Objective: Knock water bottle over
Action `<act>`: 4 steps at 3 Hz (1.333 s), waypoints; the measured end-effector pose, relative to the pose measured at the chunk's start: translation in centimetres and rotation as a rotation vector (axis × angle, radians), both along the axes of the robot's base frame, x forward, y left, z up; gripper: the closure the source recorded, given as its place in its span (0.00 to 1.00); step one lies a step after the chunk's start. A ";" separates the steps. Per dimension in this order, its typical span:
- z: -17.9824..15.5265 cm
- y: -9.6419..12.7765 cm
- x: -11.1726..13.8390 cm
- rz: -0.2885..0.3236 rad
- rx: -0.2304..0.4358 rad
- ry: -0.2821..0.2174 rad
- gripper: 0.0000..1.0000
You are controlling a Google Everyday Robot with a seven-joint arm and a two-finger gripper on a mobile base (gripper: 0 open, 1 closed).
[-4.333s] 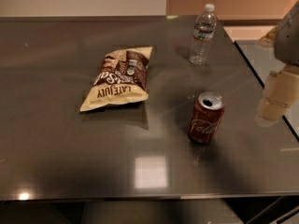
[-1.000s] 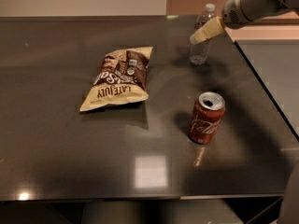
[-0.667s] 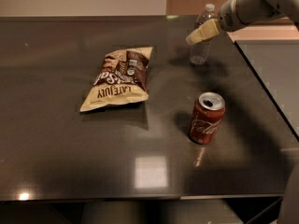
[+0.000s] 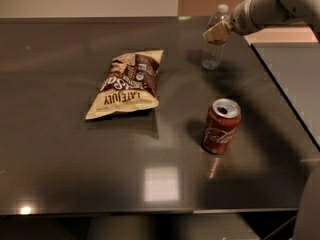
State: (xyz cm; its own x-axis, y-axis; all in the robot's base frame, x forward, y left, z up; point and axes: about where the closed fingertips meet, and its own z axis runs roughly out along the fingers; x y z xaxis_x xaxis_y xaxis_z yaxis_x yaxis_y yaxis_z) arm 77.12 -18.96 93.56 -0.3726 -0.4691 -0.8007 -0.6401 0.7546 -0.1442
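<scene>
Small clear ribbed plastic water bottle with a white cap [image 4: 212,54] is upright at the far right of the dark glossy table [image 4: 60,149], close to the back edge. The gripper [image 4: 216,32], cream-tipped on a grey arm, sits at the bottle's upper body just under the cap, coming in from the right. It overlaps the bottle from here, so contact or just in front: can't tell. Claw state: can't tell either, it reads as one pale wedge.

Risks as I see them:
- A low or slow push makes the bottle slide upright instead of tipping. The top looks slick.
- A glancing hit off the round ribbed wall spins it aside.
- Once down it may roll, and the back edge is near.

Red soda can [image 4: 221,126] and brown-and-cream chip bag [image 4: 129,84] are well apart from it, so they're unlikely to be hit.
</scene>
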 end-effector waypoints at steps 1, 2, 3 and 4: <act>0.7 -0.3 -0.2 -0.002 -0.009 -0.006 0.65; 2.0 -0.6 -0.9 0.017 -0.050 0.005 0.88; 3.8 -0.6 -2.1 0.050 -0.161 0.058 1.00; 4.2 -0.5 -3.9 0.097 -0.284 0.140 1.00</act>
State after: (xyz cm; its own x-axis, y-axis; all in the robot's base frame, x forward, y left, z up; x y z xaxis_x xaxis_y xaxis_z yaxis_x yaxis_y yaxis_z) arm 73.22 -19.47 97.75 -0.4127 -0.7049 -0.5768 -0.7356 0.6314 -0.2453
